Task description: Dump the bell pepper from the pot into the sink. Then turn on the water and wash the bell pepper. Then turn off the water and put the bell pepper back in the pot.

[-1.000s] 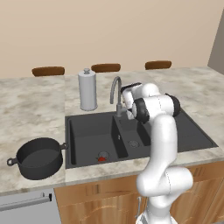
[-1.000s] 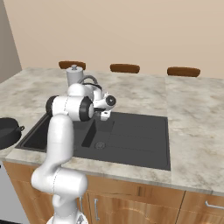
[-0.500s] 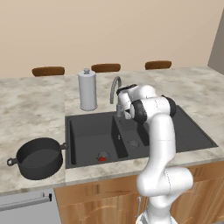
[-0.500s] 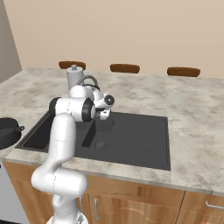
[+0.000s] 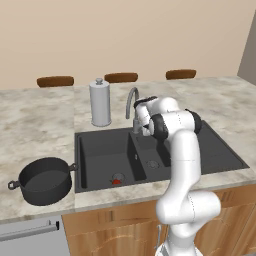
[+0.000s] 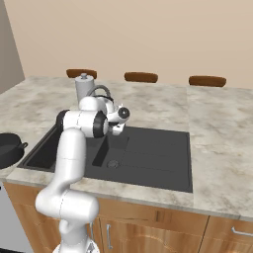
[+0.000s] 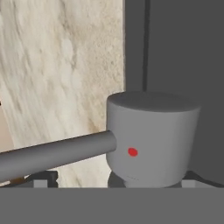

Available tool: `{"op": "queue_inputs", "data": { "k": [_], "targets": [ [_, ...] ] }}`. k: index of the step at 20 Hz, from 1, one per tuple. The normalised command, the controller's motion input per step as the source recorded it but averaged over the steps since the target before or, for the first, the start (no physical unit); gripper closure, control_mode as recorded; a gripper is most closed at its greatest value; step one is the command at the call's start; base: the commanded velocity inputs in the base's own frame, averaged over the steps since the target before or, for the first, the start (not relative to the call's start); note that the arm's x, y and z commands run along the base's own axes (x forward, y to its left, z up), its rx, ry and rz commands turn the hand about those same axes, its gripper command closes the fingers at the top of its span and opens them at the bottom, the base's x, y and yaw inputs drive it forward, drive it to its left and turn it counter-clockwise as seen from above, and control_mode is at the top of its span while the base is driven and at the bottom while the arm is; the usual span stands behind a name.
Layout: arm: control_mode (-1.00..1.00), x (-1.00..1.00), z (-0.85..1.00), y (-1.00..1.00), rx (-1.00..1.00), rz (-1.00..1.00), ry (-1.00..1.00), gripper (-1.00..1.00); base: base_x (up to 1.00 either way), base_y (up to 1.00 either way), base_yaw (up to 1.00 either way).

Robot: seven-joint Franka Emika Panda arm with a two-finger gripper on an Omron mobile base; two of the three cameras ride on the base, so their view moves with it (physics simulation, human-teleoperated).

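sink (image 5: 107, 150) holds the bell pepper (image 5: 116, 182) by the left bowl's drain; pot (image 5: 42, 180) sits on the counter to its left. your gripper (image 7: 114, 181), jaws wide apart and empty, is at the faucet (image 5: 132, 102) base, lever (image 7: 52, 154) close. pepper's likely light, slick, roundish: pinch it across the middle.

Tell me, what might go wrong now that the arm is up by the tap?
The open gripper sits very close to the faucet base and its lever; it could bump the body instead of moving the lever. If water runs, the bell pepper lies far forward in the sink, so the stream might miss it.
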Motion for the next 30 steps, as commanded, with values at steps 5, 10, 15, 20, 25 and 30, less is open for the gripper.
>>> {"op": "queue_inputs", "data": {
  "k": [5, 10, 15, 20, 25, 30],
  "targets": [
    [-1.0, 0.0, -0.19, -0.46, 0.23, -0.23, 0.11, -1.0, 0.0, 0.0, 0.0],
    [-1.0, -0.05, -0.18, -0.69, 0.35, -0.29, 0.17, -1.0, 0.0, 0.0, 0.0],
    [-1.0, -0.1, -0.14, -0.74, 0.35, -0.24, 0.2, -1.0, 0.0, 0.0, 0.0],
    [-1.0, -0.46, 0.31, -0.29, 0.22, -0.06, -0.02, -1.0, 0.0, 0.0, 0.0],
    [-1.0, -1.0, 0.89, -0.12, 0.09, 0.21, -0.24, -1.0, 0.0, 0.0, 0.0],
    [-1.0, -1.0, 0.48, -0.38, 0.09, 0.1, -0.2, -1.0, 0.0, 0.0, 0.0]
  ]
}}
